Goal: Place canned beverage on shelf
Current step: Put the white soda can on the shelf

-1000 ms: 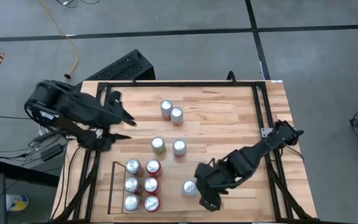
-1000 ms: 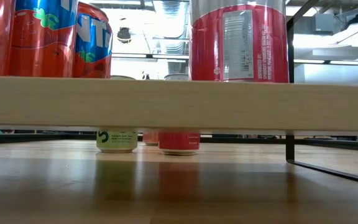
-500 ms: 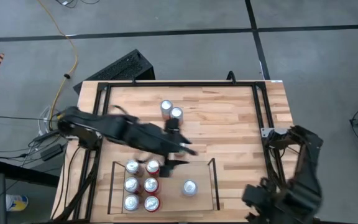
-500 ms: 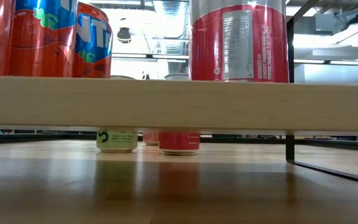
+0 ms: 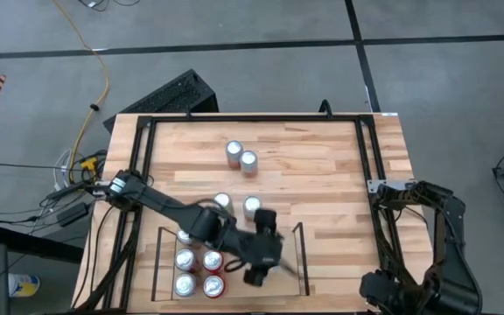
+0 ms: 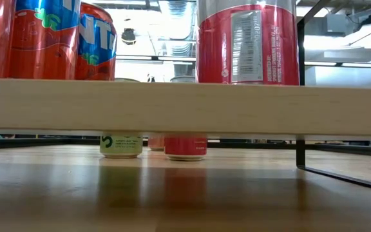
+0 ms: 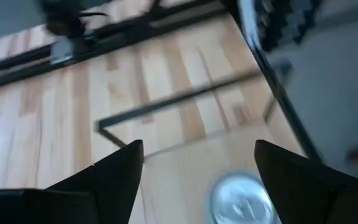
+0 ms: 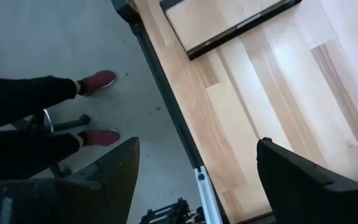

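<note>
High view: seven cans [image 5: 198, 272] in the shelf [image 5: 300, 254], four more [image 5: 241, 158] mid-tabletop [image 5: 322, 166]. Left end effector [image 5: 261, 262] spread over the shelf, holding nothing; right end effector [image 8: 194, 177] spread, parked at the tabletop's front right.

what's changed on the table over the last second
The left arm swung from the table's left edge across to the shelf; its open left gripper now hovers over the lone can there. The right gripper, also open, let that can go and withdrew toward the right edge. The other cans stayed put.
</note>
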Motion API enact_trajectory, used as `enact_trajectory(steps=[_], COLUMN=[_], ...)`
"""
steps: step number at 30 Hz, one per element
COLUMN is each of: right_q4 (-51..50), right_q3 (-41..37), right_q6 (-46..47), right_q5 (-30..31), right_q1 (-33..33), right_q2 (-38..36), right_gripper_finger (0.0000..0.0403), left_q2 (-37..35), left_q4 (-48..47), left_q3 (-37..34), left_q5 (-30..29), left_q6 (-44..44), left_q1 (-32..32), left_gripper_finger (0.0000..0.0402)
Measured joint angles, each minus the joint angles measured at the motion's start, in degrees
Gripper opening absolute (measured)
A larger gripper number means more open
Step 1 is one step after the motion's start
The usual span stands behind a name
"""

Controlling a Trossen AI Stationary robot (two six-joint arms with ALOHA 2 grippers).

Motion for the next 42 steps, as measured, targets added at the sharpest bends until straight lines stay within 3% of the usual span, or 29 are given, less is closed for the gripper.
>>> enact_trajectory(steps=[3,11,24,42], right_q4=[0.06,0.06,0.08,0.05], right_q3=[-0.9,-2.17,-2.17,-2.17], right_q6=[0.0,-0.02,-0.67,-2.06], right_q5=[-0.01,-0.08,-0.06,0.02], right_q1=[-0.02,-0.06,0.0,0.0], right_q2=[0.06,0.06,0.06,0.06], right_gripper_finger=[0.0297,0.0297,0.0298,0.0297], left_q2=[1.97,3.83,6.03,6.54], left_q4=[0.88,2.04,1.92,-6.54], left_q3=[-0.02,-0.45,-0.54,-0.54], left_q5=[1.38,6.07,8.66,10.6], left_q6=[2.76,-2.83,-0.95,0.08], left_q1=[-0.69,-0.16,-0.43,0.62], left_gripper_finger=[0.0293,0.0293,0.0293,0.0293])
